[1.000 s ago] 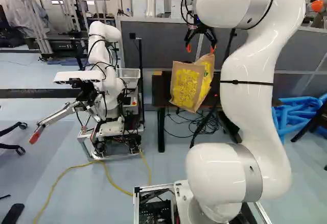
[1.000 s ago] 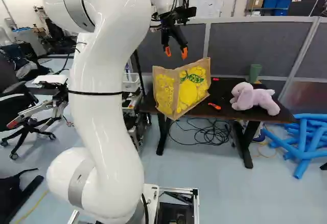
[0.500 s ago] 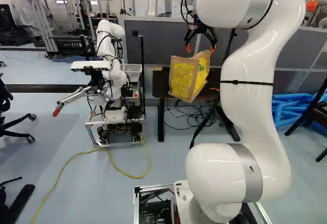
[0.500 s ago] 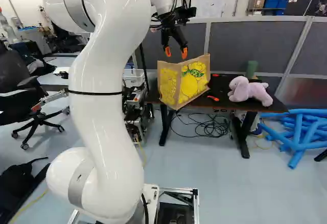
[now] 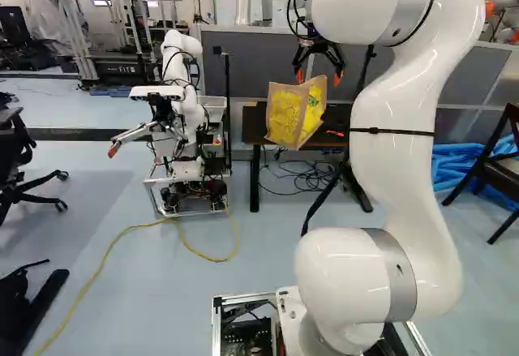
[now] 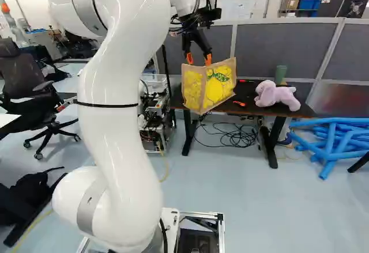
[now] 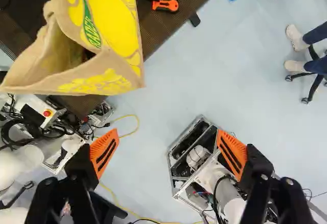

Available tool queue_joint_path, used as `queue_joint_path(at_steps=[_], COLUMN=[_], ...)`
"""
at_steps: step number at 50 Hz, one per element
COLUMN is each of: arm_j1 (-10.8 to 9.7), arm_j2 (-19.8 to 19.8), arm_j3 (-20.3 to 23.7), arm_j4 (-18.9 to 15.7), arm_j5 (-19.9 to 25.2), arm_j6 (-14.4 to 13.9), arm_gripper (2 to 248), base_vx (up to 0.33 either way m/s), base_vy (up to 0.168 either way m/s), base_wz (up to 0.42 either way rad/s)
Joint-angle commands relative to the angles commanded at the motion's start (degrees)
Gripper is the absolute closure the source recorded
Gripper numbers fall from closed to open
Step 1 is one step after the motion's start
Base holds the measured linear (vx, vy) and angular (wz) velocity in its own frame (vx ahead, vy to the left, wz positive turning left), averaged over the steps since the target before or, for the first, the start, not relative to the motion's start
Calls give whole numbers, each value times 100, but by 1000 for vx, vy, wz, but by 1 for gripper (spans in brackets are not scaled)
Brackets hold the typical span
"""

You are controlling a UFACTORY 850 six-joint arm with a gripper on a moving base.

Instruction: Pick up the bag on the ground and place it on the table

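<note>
"Claw (image 6: 199,59) wide open, see it? Upper middle of the right base view, orange pads spread well apart."

"Right, and start me from the left side of the left base view."

"Far left, a black office chair (image 5: 12,157). Then a yellow cable (image 5: 97,271) curls over the floor, and another robot (image 5: 185,113) stands at the upper left."

"And the bag (image 6: 210,86)?"

"Upper middle in both base views, on the left part of the bench (image 6: 249,91), mouth up, its lower corner overlapping the front edge. In the wrist view it's ahead of the claw (image 7: 168,142), beyond the fingertips, and you can look partly down into it."

"What's under the bench?"

"Tangled black cables (image 6: 236,135). On top, just right of the bag, lies an orange cutter (image 6: 239,104). Next comes the purple plush animal (image 6: 277,94) with a green cylinder (image 6: 281,73) behind it."

"Then those blue tubes (image 6: 331,140) at the right edge, on the floor."

"Yeah, heaped up, with a dark wooden chair (image 5: 495,175) near them in the left base view."
</note>
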Motion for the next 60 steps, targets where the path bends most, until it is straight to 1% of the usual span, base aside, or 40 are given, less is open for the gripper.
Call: queue_joint_path(at_steps=[21,46,60], arm_j1=[0,0,7], arm_j2=[0,2,38], arm_j3=[0,5,89], arm_j4=[0,1,11], arm_j5=[0,7,111], arm_j6=[0,-2,-38], arm_gripper=[3,3,3], base_vx=[-140,5,0], base_vy=[1,0,0], base_wz=[13,-1,0])
